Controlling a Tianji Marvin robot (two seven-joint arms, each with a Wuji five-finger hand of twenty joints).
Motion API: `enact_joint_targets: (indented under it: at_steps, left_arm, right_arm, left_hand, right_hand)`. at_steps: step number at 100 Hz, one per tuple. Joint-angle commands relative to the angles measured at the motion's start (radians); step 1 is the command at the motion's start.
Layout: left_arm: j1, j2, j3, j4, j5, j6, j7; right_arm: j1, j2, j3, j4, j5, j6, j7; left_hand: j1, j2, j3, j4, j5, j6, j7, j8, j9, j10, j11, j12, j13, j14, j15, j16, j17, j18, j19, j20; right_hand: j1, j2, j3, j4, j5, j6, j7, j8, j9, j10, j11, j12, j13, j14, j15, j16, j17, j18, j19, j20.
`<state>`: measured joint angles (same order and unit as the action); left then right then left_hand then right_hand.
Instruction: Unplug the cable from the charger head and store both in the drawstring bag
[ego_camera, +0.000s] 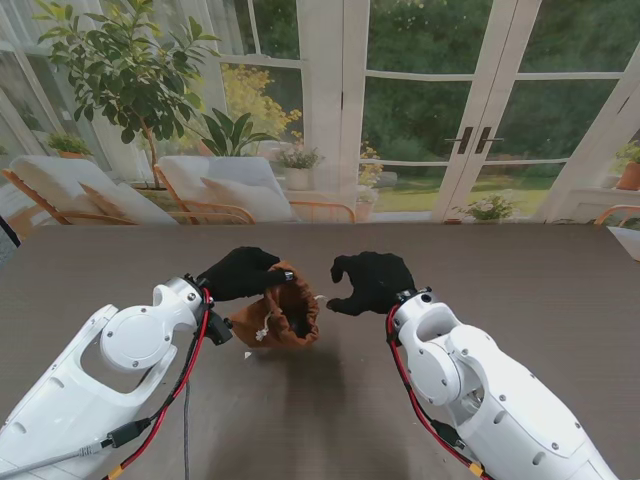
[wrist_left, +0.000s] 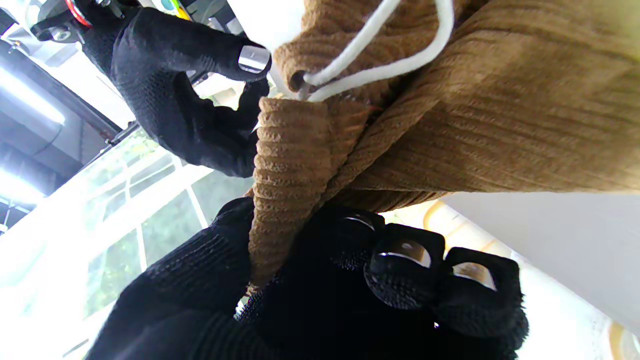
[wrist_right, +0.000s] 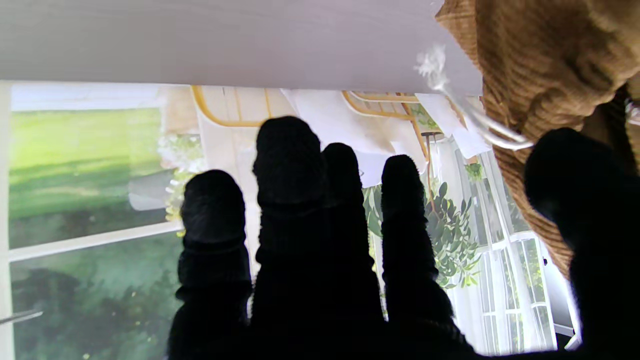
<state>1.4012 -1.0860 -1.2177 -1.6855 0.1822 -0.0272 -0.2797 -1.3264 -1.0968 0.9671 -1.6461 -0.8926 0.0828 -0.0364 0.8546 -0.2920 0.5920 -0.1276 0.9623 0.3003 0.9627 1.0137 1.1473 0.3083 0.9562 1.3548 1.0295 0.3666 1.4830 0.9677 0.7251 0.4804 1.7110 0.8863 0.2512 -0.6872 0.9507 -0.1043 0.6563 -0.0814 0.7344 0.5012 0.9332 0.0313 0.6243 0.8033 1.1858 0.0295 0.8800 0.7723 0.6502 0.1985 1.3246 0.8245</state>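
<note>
Above the middle of the counter (ego_camera: 520, 290), the brown drawstring bag (ego_camera: 285, 315) hangs bunched with its mouth up, its rim pinched in the closed fingers of the left robot hand (ego_camera: 240, 272). Just right of the bag, the right robot hand (ego_camera: 370, 282) hovers empty, fingers spread and curled. A white drawstring (wrist_left: 380, 60) loops out of the bag's hem.

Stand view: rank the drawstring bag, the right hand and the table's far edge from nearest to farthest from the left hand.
1. drawstring bag: gripped by the left hand.
2. right hand: just right of the bag.
3. table far edge: well beyond both hands.
</note>
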Motion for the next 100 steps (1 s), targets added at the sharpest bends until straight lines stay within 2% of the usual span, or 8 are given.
enact_joint_targets:
  at_steps: [1, 17, 31, 44, 75, 77, 83, 100]
  left_arm:
    - [0.001, -0.001, -0.005, -0.007, -0.004, -0.005, -0.019]
    - [0.005, -0.001, -0.010, -0.011, -0.006, -0.004, -0.020]
    - [0.008, -0.001, -0.010, -0.014, -0.008, -0.001, -0.020]
    - [0.009, -0.001, -0.011, -0.015, -0.012, 0.000, -0.021]
    - [0.008, -0.001, -0.008, -0.014, -0.018, 0.000, -0.022]
    - [0.007, -0.001, -0.007, -0.013, -0.018, -0.001, -0.022]
    - [0.005, -0.001, -0.005, -0.012, -0.020, -0.001, -0.024]
    - [0.006, 0.000, -0.002, -0.020, -0.023, 0.004, -0.030]
  right_arm:
    - [-0.015, 0.000, -0.006, 0.012, 0.015, -0.017, 0.008]
    - [-0.040, -0.003, -0.005, 0.013, 0.022, -0.043, -0.025]
    - [-0.050, -0.008, -0.025, 0.016, 0.000, -0.027, -0.066]
    - [-0.043, -0.013, -0.050, 0.031, -0.003, -0.013, -0.092]
    - [-0.016, -0.022, -0.098, 0.054, -0.008, 0.023, -0.127]
    - [-0.014, -0.023, -0.102, 0.054, -0.009, 0.026, -0.127]
    - [-0.008, -0.024, -0.112, 0.055, -0.014, 0.035, -0.131]
    - [0.004, -0.028, -0.136, 0.060, -0.030, 0.065, -0.149]
  left_hand:
    - [0.027, 0.028, 0.029, -0.021, -0.002, 0.019, 0.043, 0.003, -0.001, -0.008, 0.007, 0.009, -0.013, -0.006, 0.001, 0.007, -0.015, -0.070, 0.010, 0.036]
    - [0.025, 0.027, 0.033, -0.018, 0.004, 0.024, 0.037, -0.002, 0.007, -0.007, 0.004, 0.005, -0.004, -0.005, 0.001, 0.004, -0.002, -0.065, 0.013, 0.037]
    - [0.023, 0.026, 0.035, -0.017, 0.007, 0.024, 0.034, -0.003, 0.009, -0.007, 0.003, 0.004, 0.000, -0.005, 0.000, 0.003, 0.001, -0.063, 0.014, 0.036]
    - [0.023, 0.027, 0.036, -0.016, 0.009, 0.026, 0.031, -0.004, 0.012, -0.006, 0.002, 0.003, 0.002, -0.002, 0.000, 0.002, 0.004, -0.060, 0.015, 0.035]
    - [0.020, 0.025, 0.039, -0.013, 0.016, 0.025, 0.025, -0.004, 0.019, -0.006, 0.001, 0.000, 0.011, -0.002, 0.000, -0.002, 0.014, -0.056, 0.019, 0.031]
    - [0.021, 0.025, 0.039, -0.013, 0.017, 0.025, 0.025, -0.004, 0.019, -0.005, 0.000, 0.000, 0.011, -0.002, 0.000, -0.002, 0.015, -0.055, 0.019, 0.030]
    - [0.020, 0.025, 0.040, -0.012, 0.017, 0.025, 0.024, -0.004, 0.020, -0.006, 0.000, -0.001, 0.011, -0.002, 0.000, -0.003, 0.015, -0.053, 0.020, 0.029]
    - [0.019, 0.025, 0.040, -0.012, 0.018, 0.025, 0.021, -0.005, 0.020, -0.006, 0.000, -0.001, 0.013, -0.002, 0.000, -0.004, 0.017, -0.054, 0.021, 0.026]
  right_hand:
    - [0.010, -0.069, 0.036, -0.010, -0.020, -0.018, 0.000, -0.007, -0.042, 0.017, -0.013, -0.020, -0.030, 0.015, -0.007, -0.001, 0.064, 0.037, -0.022, 0.044]
    - [0.012, -0.093, 0.050, -0.018, -0.019, -0.015, -0.002, -0.010, -0.047, 0.018, -0.016, -0.025, -0.034, 0.015, -0.009, 0.000, 0.059, 0.040, -0.027, 0.052]
    - [0.026, -0.084, 0.063, -0.016, -0.017, 0.010, 0.001, -0.012, -0.034, 0.022, -0.009, -0.027, -0.009, 0.008, 0.002, 0.000, 0.081, 0.035, -0.020, 0.057]
    - [0.040, -0.050, 0.096, -0.001, -0.020, 0.038, 0.014, -0.011, -0.022, 0.021, 0.000, -0.029, 0.017, 0.000, 0.011, -0.002, 0.104, 0.026, -0.009, 0.055]
    - [0.101, 0.050, 0.209, 0.021, -0.002, 0.022, 0.053, -0.008, 0.009, 0.019, 0.023, -0.037, 0.058, -0.012, 0.023, -0.009, 0.139, 0.013, 0.014, 0.045]
    - [0.105, 0.054, 0.211, 0.020, -0.003, 0.021, 0.053, -0.009, 0.009, 0.019, 0.024, -0.038, 0.059, -0.012, 0.023, -0.009, 0.140, 0.012, 0.015, 0.044]
    - [0.121, 0.056, 0.216, -0.016, -0.004, 0.022, 0.065, -0.044, 0.012, 0.018, 0.030, -0.043, 0.064, -0.014, 0.025, -0.012, 0.145, 0.011, 0.024, 0.036]
    - [0.136, 0.053, 0.218, -0.048, -0.003, 0.026, 0.102, -0.092, 0.028, 0.019, 0.041, -0.045, 0.088, -0.020, 0.036, -0.013, 0.164, 0.005, 0.038, 0.028]
